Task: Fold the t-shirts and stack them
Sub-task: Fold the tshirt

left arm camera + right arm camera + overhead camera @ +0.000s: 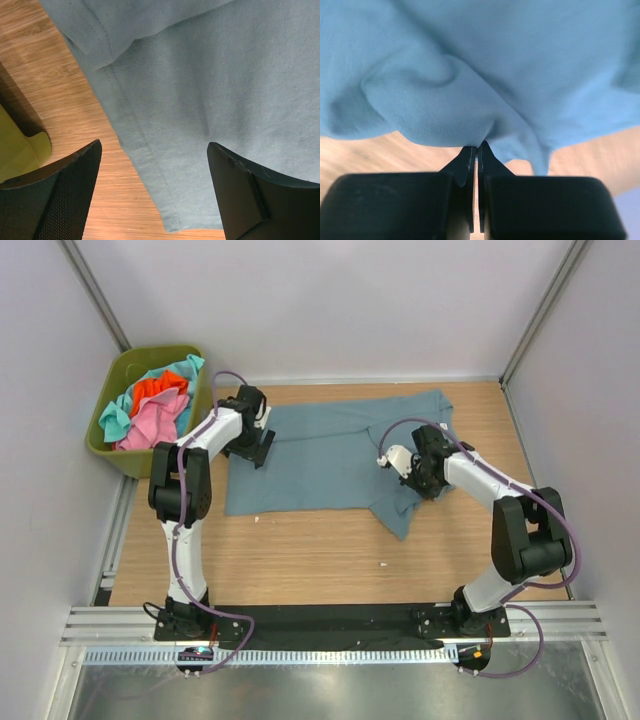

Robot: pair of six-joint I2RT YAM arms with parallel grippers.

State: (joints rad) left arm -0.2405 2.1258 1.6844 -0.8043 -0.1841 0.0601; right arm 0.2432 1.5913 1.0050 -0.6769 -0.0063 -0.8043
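Observation:
A slate-blue t-shirt (330, 455) lies spread on the wooden table, its right part bunched. My left gripper (258, 448) is open over the shirt's left edge; in the left wrist view the hem (150, 150) lies between the two black fingers (65, 190), untouched. My right gripper (428, 483) is shut on a fold of the shirt's right side, and the cloth (470, 90) drapes from the closed tips (478, 150). Pink, orange-red and turquoise t-shirts (150, 405) lie in the bin.
An olive-green plastic bin (110, 455) stands off the table's far left corner; a corner of it shows in the left wrist view (20, 150). White walls and metal rails frame the table. Bare wood (300, 560) lies in front of the shirt.

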